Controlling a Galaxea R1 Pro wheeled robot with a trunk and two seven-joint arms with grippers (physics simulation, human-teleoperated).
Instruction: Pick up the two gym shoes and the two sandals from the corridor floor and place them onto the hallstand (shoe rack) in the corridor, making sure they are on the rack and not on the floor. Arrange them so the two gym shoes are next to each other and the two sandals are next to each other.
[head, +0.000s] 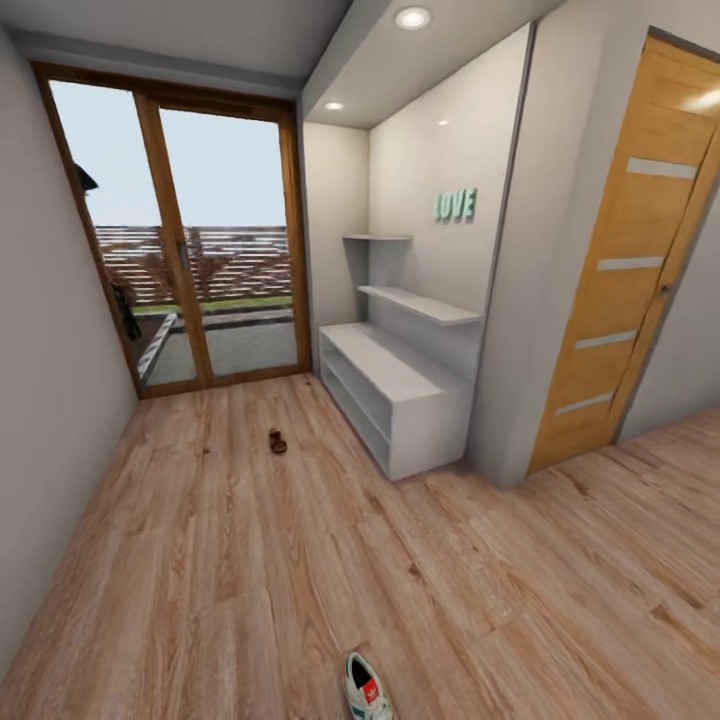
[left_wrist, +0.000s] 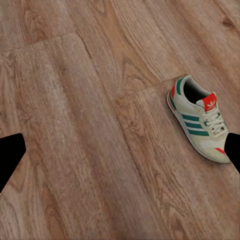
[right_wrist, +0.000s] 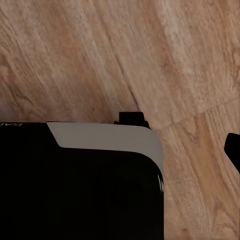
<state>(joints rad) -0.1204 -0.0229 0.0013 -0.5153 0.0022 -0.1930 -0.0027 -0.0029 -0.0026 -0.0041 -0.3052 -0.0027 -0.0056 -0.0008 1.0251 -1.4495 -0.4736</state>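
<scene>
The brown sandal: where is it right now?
In the head view the sandal lies alone on the corridor floor, in front of the glass doors and left of the hallstand, far from the gym shoe.

- Corridor floor (head: 250, 560): light brown wood planks, visible grain, low satin sheen.
- Hallstand (head: 400, 385), centre right: pale grey-white, smooth matt panels (teal letters above).
- Door (head: 625, 270), right: honey-toned wood veneer with frosted strips.
- Gym shoe (left_wrist: 200, 117): white, cloth-like upper, green stripes, red-orange accents.
- Sandal (head: 277, 440): dark brown, too small to judge finish.
- Robot body (right_wrist: 80, 185): smooth black casing, grey panel.
</scene>
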